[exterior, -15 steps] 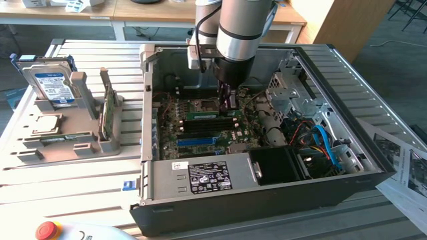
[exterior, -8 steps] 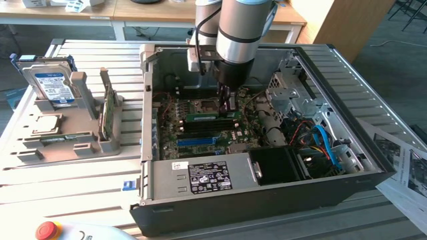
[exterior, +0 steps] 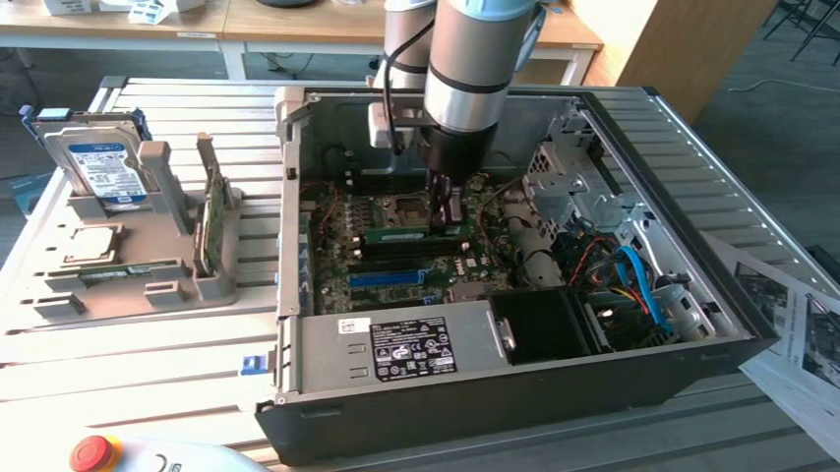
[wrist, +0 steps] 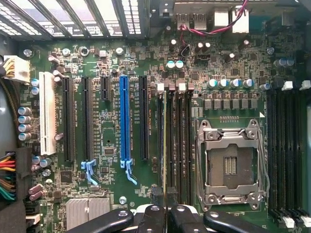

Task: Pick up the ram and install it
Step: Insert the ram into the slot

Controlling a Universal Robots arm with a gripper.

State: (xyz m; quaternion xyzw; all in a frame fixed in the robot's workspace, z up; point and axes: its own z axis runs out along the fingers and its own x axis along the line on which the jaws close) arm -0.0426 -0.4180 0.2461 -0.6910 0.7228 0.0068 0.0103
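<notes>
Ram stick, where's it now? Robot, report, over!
Gripper shut on ram. Held edge-on along memory slots beside CPU socket. Seating unclear. No obstruction seen.

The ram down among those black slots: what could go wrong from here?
Two likely risks:
1. The gripper is shut on the ram, held edge-on at the narrow memory slots, which are packed side by side. A slight offset could jam it on a slot wall or in the neighbouring slot.
2. The bare CPU socket lies right beside those slots, so a slip might strike its exposed contacts.
</notes>
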